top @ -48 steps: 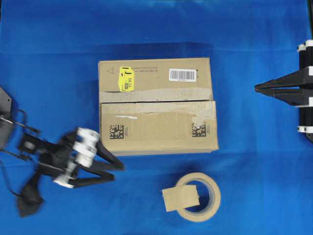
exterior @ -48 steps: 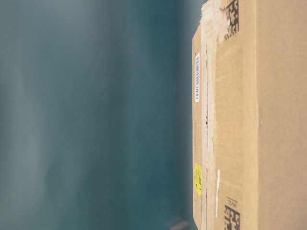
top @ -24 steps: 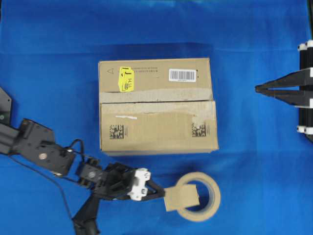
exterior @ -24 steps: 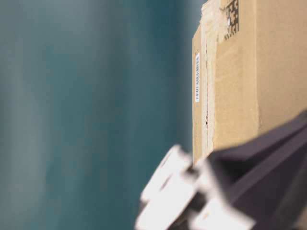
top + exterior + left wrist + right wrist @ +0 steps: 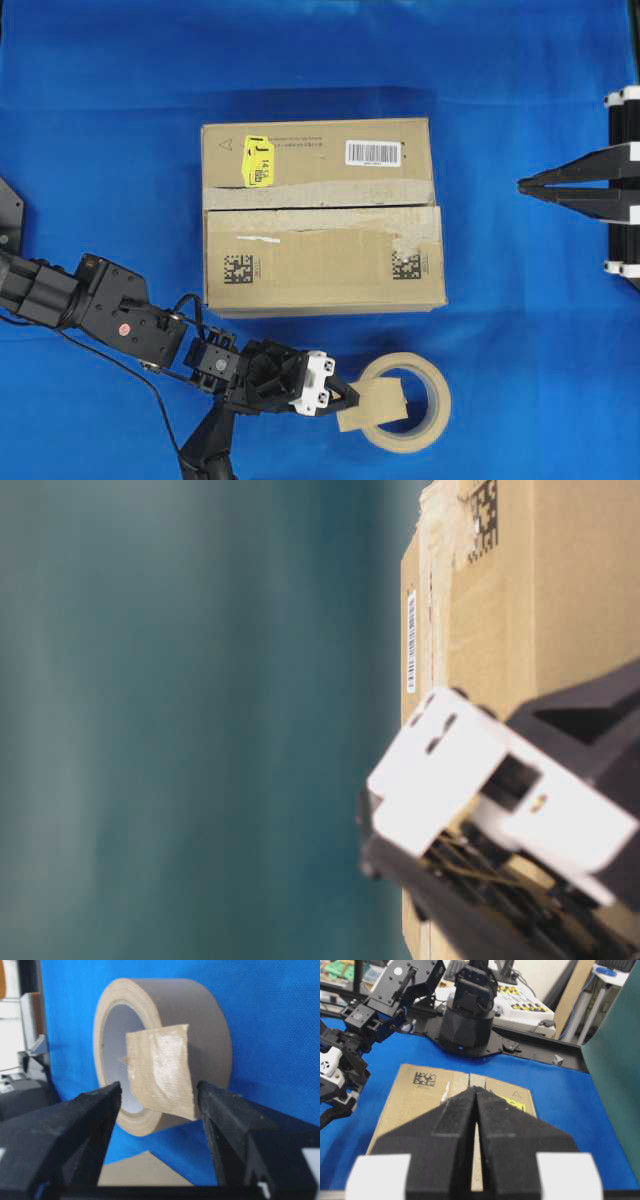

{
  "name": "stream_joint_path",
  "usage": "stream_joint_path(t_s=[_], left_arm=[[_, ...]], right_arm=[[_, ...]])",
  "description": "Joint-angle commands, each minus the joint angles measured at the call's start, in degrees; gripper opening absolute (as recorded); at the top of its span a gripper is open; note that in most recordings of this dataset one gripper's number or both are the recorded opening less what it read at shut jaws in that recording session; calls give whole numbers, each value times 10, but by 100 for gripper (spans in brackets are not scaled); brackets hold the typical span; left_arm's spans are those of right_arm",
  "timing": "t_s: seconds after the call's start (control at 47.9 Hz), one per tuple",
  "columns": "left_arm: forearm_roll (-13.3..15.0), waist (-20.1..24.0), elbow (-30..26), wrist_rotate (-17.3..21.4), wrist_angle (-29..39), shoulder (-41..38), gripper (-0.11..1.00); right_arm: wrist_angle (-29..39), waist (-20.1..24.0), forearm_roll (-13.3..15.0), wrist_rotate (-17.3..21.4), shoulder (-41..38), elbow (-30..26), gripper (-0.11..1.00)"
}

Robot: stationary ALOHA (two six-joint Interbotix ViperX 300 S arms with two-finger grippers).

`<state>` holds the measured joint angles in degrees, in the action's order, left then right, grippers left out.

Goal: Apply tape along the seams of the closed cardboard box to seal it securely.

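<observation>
Tan square paper tape [image 5: 161,1071], apparently stuck to the ring-shaped roll [image 5: 200,1025], is bracketed by the spread left gripper [image 5: 157,1105] for pinching; the right gripper [image 5: 530,186] is held pressed together.

My left arm stretches low across the worktop from the left edge, wrist level, my left gripper [image 5: 345,396] spread wide, one finger on each side. My right gripper [image 5: 527,185] hangs at the right edge, fingers [image 5: 497,1130] pressed together, pointing inward.

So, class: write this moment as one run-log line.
left tool: open, straddling tape on roll | right tool: shut, idle | box seam: untaped
</observation>
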<state>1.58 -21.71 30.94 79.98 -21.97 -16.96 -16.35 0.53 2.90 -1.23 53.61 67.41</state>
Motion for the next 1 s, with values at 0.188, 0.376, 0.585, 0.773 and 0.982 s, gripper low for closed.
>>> stream_joint_path(t_s=[0.188, 0.376, 0.585, 0.773, 0.982], left_arm=[[9, -7, -10, -12, 6, 9, 21], [9, -6, -9, -14, 6, 11, 0], [9, -5, -4, -14, 6, 47, 0], [9, 7, 20, -13, 7, 127, 0], [6, 54, 63, 4, 4, 237, 0]], right_arm=[[-4, 2, 1, 0, -4, -11, 0], [-4, 2, 0, 0, -5, -11, 0], [-6, 2, 0, 1, -11, -11, 0], [-7, 2, 1, 2, -14, -10, 0], [-7, 3, 1, 3, -18, -10, 0]])
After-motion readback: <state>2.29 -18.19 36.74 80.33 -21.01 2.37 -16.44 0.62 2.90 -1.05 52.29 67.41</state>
